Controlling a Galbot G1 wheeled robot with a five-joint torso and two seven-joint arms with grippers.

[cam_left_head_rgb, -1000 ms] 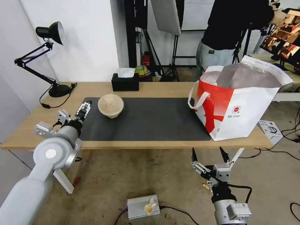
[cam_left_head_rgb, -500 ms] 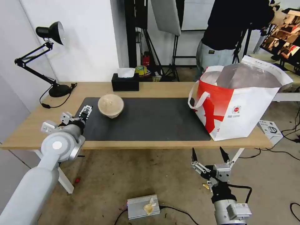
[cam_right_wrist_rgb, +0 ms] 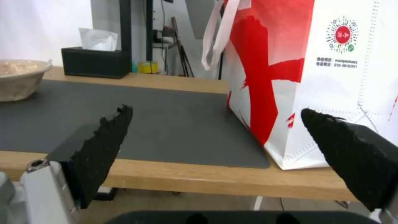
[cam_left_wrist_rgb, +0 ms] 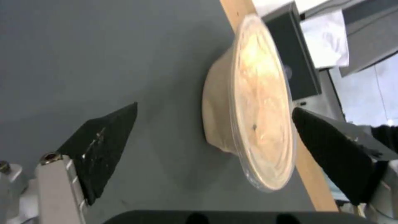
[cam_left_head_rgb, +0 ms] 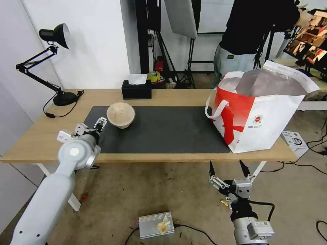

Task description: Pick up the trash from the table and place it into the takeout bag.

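The long light-wood worktop (cam_left_head_rgb: 170, 97) carries a dark grey mat (cam_left_head_rgb: 160, 131). At its right end stands the white-and-red takeout bag (cam_left_head_rgb: 262, 115), mouth open to silver foil; the right wrist view brings its round logo and white strap up close. The round beige lidded bowl (cam_left_head_rgb: 120, 115) sits on the mat's left part, in front of the black tissue box (cam_left_head_rgb: 136, 90). The left gripper (cam_left_head_rgb: 99, 123) is just beside the bowl; the left wrist view shows its fingers (cam_left_wrist_rgb: 104, 146) spread, the bowl ahead between them, untouched. The right gripper (cam_left_head_rgb: 227, 169) is held level in front of the worktop edge, fingers spread.
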